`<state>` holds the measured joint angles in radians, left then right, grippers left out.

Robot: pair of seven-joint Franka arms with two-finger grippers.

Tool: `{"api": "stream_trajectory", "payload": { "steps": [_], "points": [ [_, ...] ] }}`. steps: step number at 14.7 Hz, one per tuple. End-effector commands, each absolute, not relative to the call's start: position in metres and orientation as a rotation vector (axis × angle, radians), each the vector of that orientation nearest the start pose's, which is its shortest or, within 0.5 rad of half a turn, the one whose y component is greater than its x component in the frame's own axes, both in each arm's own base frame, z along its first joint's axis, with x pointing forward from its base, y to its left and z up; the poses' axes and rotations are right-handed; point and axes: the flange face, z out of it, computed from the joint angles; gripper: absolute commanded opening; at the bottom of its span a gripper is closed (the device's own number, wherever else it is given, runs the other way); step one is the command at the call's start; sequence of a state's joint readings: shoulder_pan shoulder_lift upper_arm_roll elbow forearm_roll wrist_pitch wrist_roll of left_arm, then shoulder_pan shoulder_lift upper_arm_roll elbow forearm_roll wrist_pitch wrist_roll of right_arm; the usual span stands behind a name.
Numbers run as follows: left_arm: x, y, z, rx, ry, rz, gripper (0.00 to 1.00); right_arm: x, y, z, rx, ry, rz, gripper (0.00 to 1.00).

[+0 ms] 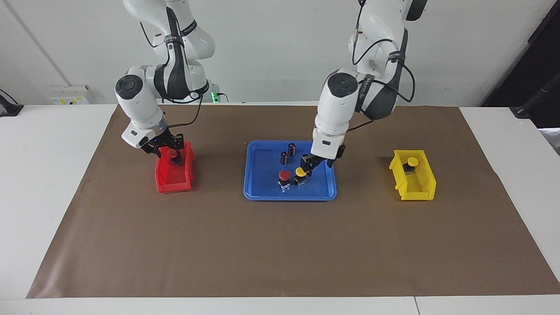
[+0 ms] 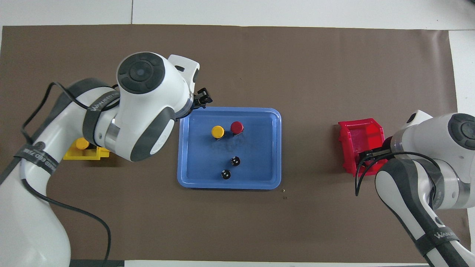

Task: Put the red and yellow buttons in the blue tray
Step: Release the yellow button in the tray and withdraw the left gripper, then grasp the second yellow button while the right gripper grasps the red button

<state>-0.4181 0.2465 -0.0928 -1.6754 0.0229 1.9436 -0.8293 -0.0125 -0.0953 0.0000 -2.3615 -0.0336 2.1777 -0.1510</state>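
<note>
In the blue tray (image 1: pixel 253 192) (image 2: pixel 183 178) a red button (image 1: pixel 284 175) (image 2: pixel 237 127) and a yellow button (image 1: pixel 300 172) (image 2: pixel 218 131) stand side by side. My left gripper (image 1: pixel 318 165) (image 2: pixel 203 99) hangs open and holds nothing. It is well above the tray, beside the yellow button toward the left arm's end. Another red button (image 1: pixel 174 153) sits in the red bin (image 1: pixel 173 181), and my right gripper (image 1: pixel 170 153) is down around it. My right arm hides that button in the overhead view. A second yellow button (image 1: pixel 411 162) (image 2: pixel 82 143) rests in the yellow bin (image 1: pixel 420 188).
Two dark capless cylinders (image 1: pixel 291 148) (image 1: pixel 284 158) stand in the tray, nearer to the robots than the buttons. A brown mat (image 1: pixel 280 245) covers the table. The red bin (image 2: pixel 358 129) is at the right arm's end and the yellow bin at the left arm's end.
</note>
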Motion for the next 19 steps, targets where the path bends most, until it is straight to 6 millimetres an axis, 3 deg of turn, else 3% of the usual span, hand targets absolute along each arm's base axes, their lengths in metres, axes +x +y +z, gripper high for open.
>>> {"api": "stream_trajectory", "payload": {
  "steps": [1, 3, 4, 6, 7, 8, 10, 13, 16, 19],
  "points": [
    [0.572, -0.219, 0.499, -3.091, -0.272, 0.030, 1.00, 0.470, 0.002, 0.354, -3.133, -0.264, 0.134, 0.67],
    [0.581, -0.136, 0.533, -3.106, -0.080, 0.002, 1.00, 0.470, 0.003, 0.354, -3.133, -0.264, 0.138, 0.67],
    [0.585, -0.094, 0.538, -3.109, -0.009, 0.006, 1.00, 0.470, 0.003, 0.354, -3.133, -0.266, 0.139, 0.67],
    [0.582, -0.025, 0.519, -3.112, 0.081, 0.027, 0.98, 0.470, 0.002, 0.355, -3.132, -0.273, 0.139, 0.67],
    [0.573, 0.003, 0.504, -3.115, 0.082, -0.020, 0.90, 0.469, 0.002, 0.354, -3.131, -0.273, 0.141, 0.67],
    [0.560, 0.015, 0.483, -3.112, 0.088, -0.062, 0.86, 0.468, 0.002, 0.353, -3.131, -0.273, 0.146, 0.67],
    [0.543, 0.015, 0.443, -3.108, 0.096, -0.112, 0.81, 0.462, 0.001, 0.348, -3.129, -0.271, 0.160, 0.67],
    [0.536, 0.013, 0.425, -3.111, 0.104, -0.077, 0.74, 0.461, -0.003, 0.347, -3.126, -0.283, 0.165, 0.65],
    [0.534, 0.003, 0.413, -3.112, 0.136, -0.051, 0.72, 0.461, -0.003, 0.347, -3.126, -0.285, 0.165, 0.51],
    [0.526, -0.004, 0.404, -3.112, 0.155, -0.015, 0.72, 0.461, -0.003, 0.348, -3.127, -0.278, 0.170, 0.22]
  ]
}}
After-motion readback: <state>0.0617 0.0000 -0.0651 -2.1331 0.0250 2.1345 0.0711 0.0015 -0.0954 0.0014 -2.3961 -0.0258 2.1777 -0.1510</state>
